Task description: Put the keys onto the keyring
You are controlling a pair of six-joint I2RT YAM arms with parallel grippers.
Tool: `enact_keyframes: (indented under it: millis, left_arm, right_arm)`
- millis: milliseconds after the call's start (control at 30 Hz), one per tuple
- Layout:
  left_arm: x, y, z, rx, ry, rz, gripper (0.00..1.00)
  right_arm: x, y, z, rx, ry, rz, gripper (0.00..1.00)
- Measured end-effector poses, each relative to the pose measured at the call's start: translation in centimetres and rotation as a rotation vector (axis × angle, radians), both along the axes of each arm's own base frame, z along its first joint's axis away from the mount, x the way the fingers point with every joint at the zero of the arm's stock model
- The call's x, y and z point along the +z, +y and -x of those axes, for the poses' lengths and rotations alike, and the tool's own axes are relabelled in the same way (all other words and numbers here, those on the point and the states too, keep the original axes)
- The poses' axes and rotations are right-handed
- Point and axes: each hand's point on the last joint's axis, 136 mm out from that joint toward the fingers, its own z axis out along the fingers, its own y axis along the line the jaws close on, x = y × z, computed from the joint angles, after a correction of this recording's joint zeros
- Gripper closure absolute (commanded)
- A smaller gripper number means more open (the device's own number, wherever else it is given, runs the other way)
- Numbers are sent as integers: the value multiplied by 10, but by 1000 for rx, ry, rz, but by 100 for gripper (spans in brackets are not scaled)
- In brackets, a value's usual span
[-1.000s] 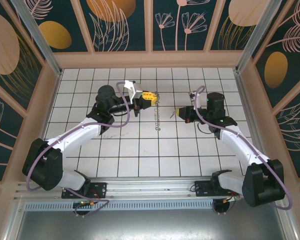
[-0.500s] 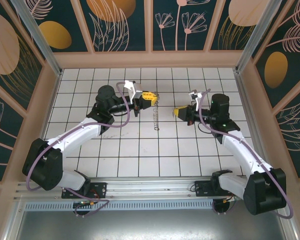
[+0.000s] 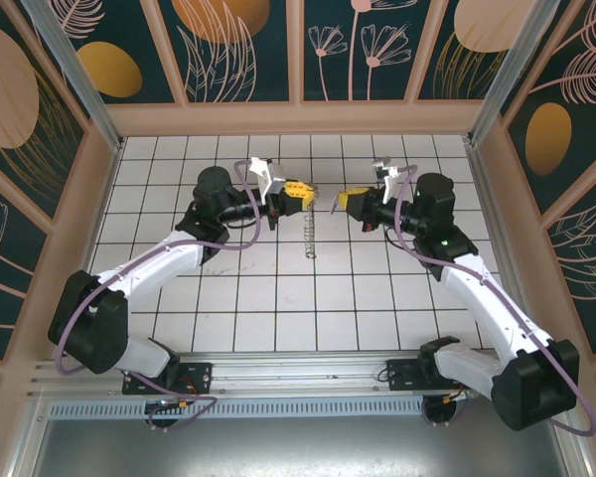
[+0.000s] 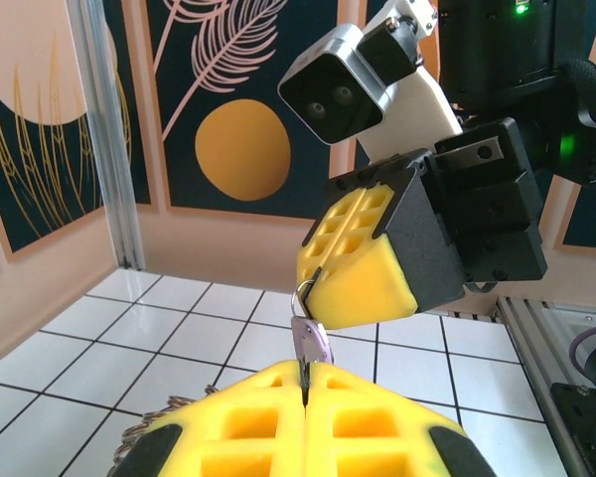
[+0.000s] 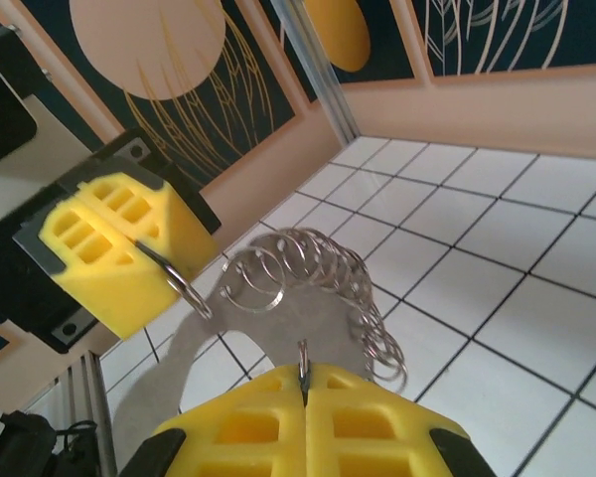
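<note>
A white tiled table (image 3: 278,298) is noted. One keyring (image 3: 312,234) is held dangling from the clamped left gripper (image 3: 300,194). One key (image 4: 311,340) is pinched in the closed right gripper (image 3: 342,202), just beside the keyring, above the tiles.

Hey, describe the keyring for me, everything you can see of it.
The keyring is made up of many small silvery metal rings, bunched like a coil. It dangles over the white tiled table from the shut left gripper, which pinches one ring at its top. Whether its lower end touches the table cannot be told.
</note>
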Motion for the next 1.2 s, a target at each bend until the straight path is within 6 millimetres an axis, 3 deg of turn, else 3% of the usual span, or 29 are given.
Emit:
enact_keyframes:
  millis: [233, 1200]
  left_arm:
    - [3, 0, 1, -6, -5, 2, 100]
    - [5, 0, 0, -4, -5, 3, 100]
  right_arm:
    - [19, 15, 3, -11, -56, 3, 100]
    - [14, 36, 8, 24, -69, 51, 100]
